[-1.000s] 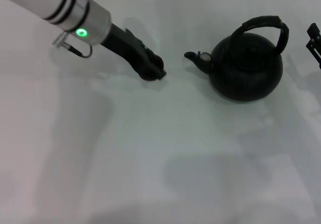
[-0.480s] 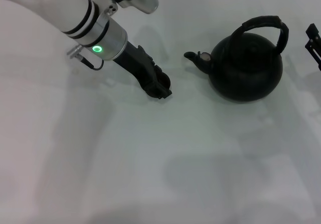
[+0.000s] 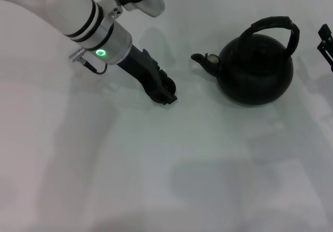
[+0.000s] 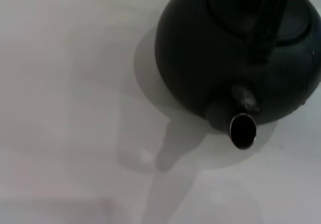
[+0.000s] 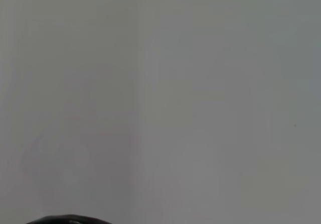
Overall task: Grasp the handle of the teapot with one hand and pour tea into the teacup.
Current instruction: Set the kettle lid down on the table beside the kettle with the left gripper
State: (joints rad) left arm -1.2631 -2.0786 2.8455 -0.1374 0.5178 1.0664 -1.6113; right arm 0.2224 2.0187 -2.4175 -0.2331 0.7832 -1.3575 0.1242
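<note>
The matte-black teapot (image 3: 255, 68) stands upright on the white table at the right. Its spout (image 3: 200, 59) points left toward my left gripper. Its arched black handle (image 3: 276, 25) stands up over the lid. My left gripper (image 3: 162, 90) is low over the table, a short way left of the spout and apart from it. The left wrist view shows the teapot (image 4: 220, 63), its open spout (image 4: 243, 130) and the handle (image 4: 266, 18) from above. My right gripper (image 3: 325, 46) shows only at the right edge, beside the teapot. I cannot make out the teacup or any tea.
The white table (image 3: 208, 164) spreads in front of the teapot and the left arm. The right wrist view shows bare table (image 5: 160, 93) with a dark curved edge (image 5: 67, 219) at the picture's border.
My left arm shifted a little, bringing its gripper slightly lower. In the last half second it barely moved. The teapot and right gripper have not moved.
</note>
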